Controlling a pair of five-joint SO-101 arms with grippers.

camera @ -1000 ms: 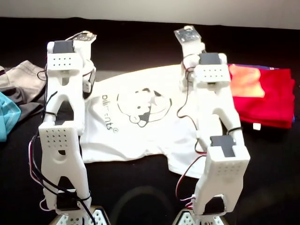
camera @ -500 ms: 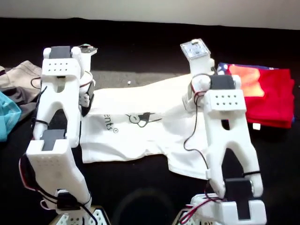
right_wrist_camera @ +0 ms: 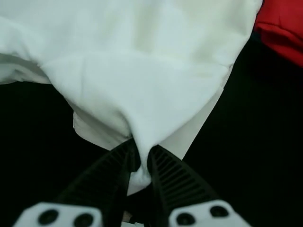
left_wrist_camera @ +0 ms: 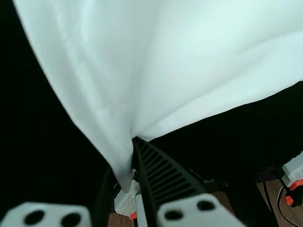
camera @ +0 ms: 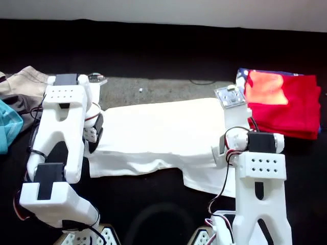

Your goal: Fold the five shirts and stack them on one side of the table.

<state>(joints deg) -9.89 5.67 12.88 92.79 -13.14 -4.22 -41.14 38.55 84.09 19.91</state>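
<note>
Left claw (left_wrist_camera: 127, 172) and right claw (right_wrist_camera: 141, 163) both clamped on white shirt (camera: 163, 133), which lies doubled over on tabletop (camera: 153, 51); folded red shirt (camera: 294, 109) just beside it.

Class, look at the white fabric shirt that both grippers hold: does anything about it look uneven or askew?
Yes. The white shirt is folded unevenly: near the right arm, a flap of its lower layer sticks out past the folded edge, so the edges do not line up.

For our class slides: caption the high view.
Left gripper and right gripper pinch the half-folded white shirt; red folded shirts lie beside.
</note>
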